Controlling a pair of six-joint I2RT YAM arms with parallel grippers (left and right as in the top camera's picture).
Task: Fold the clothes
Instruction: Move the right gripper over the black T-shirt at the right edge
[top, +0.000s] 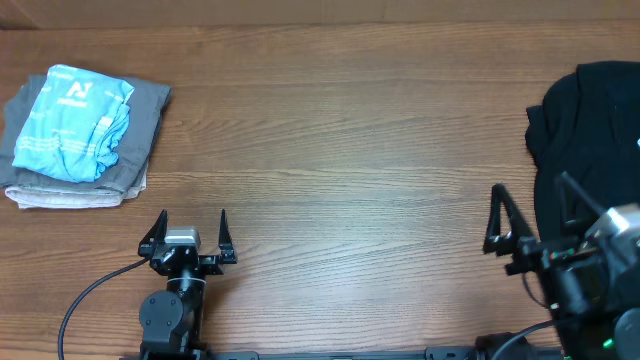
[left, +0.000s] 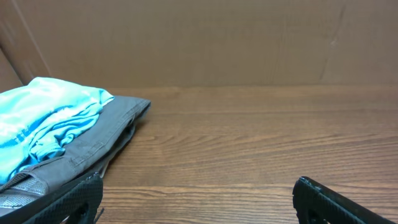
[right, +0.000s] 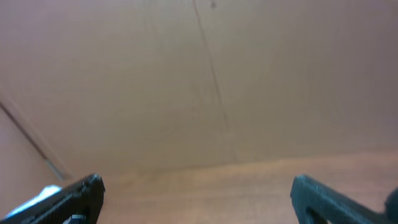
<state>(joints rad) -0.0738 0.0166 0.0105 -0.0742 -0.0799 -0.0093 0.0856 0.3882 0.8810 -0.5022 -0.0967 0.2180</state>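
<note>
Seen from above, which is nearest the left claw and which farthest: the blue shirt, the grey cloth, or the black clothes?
From the left gripper:
1. Grey cloth, ahead and left.
2. Blue shirt, lying on it.
3. Black clothes, far right.

Black clothes: unfolded, spread out mostly flat along the right edge of the overhead frame, running from upper right toward lower right. Cut off by the frame edge, lower part partly hidden. Soft dark fabric, creases barely distinguishable; number of garments cannot be told.

Folded stack at upper left: light blue garment with white print on top, grey garment beneath, a paler layer showing at the bottom edge. Lying flat, edges roughly squared, well apart from the black clothes.
</note>
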